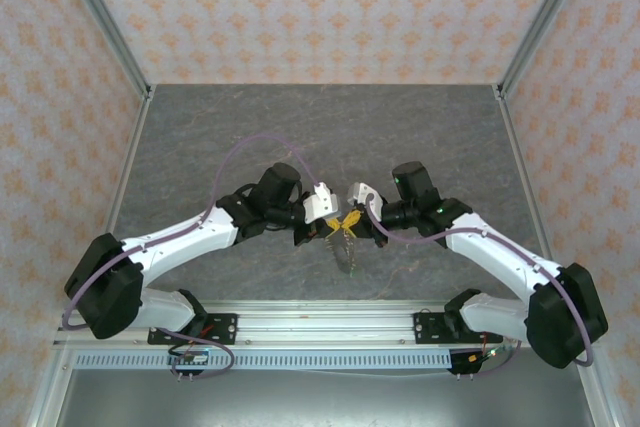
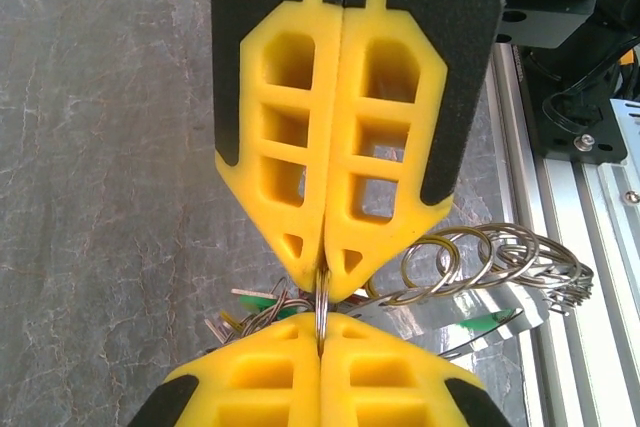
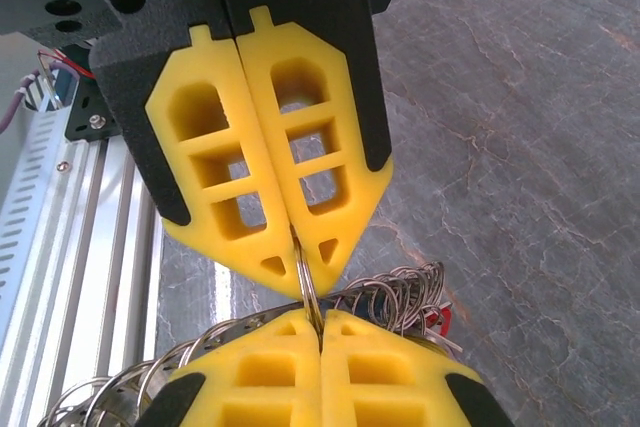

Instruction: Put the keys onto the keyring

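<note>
Top view: both arms are bent inward and meet tip to tip over the middle of the grey marbled bench [image 1: 200,147].

Left gripper [image 2: 322,277]: yellow jaws are pressed together, clamped on 1 thin metal ring [image 2: 320,307] at the very tips.

Right gripper [image 3: 305,269]: yellow jaws are likewise together, clamped on the same ring from the opposite side. The 2 pairs of tips are set nose to nose, nearly touching, with only the ring's edge seen in the short gap between them.

Keyring [image 2: 500,257]: seen as a chain of many small metal split rings, not 1 solid hoop. It is held up between the 2 grippers by the pinched ring. In the left wrist view, 1 run of rings curves away toward the aluminium rail [image 2: 590,237] at the near edge of the bench. In the right wrist view, a tight bunch of rings is noted just beside the tips.

Keys [image 2: 262,299]: a cluster is noted directly under the left tips, with a green head showing; a further green piece is seen below the run of rings. A red piece is seen at the bunch in the right wrist view. Whether each key is threaded on a ring cannot be told. Contact between the hanging part and the bench cannot be told.
</note>
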`<state>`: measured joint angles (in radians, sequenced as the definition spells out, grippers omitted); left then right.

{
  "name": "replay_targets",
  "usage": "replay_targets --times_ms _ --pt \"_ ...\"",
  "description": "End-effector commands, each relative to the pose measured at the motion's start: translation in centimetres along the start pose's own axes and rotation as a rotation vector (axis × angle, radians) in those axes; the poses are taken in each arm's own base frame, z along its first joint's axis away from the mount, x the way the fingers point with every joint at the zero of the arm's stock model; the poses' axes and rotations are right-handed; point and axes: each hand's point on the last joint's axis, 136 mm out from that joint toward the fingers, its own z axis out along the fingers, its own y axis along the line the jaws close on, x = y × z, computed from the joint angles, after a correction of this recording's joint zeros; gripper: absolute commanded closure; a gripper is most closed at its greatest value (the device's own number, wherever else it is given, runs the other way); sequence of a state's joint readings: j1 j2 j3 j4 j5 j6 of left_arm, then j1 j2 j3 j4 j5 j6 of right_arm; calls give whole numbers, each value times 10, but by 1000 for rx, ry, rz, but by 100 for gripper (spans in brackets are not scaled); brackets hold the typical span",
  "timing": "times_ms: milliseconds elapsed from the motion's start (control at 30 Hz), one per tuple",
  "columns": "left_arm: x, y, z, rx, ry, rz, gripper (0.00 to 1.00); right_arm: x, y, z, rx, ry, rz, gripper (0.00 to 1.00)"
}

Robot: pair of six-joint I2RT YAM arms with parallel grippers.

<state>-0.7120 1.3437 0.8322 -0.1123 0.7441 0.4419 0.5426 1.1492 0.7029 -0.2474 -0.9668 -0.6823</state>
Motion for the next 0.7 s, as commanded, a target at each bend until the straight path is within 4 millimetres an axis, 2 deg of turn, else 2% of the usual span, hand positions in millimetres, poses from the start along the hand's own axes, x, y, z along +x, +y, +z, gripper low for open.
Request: replay_targets --times_ms 0,167,333,400,500,600,667 --pt "-15 0 -4 -20 -92 0 100 -21 0 -7 20 -67 -77 95" --pt "-36 -3 -5 6 -240 -41 100 -23 2 0 -49 -184 -23 90" --pt "-45 -3 -9 1 -320 -58 100 -19 -2 2 -51 -217 1 91" --pt "-46 -2 -11 -7 -341 -63 100 -17 -4 2 -42 -220 5 92" --pt "-45 0 -14 -16 -359 -76 100 -16 -6 0 -36 -225 18 100" --pt "-35 2 -12 -36 -309 -87 100 -17 -6 -1 -30 -209 16 100" --pt "-24 5 -10 -60 -237 -83 89 -17 -5 -3 -29 -190 0 100"
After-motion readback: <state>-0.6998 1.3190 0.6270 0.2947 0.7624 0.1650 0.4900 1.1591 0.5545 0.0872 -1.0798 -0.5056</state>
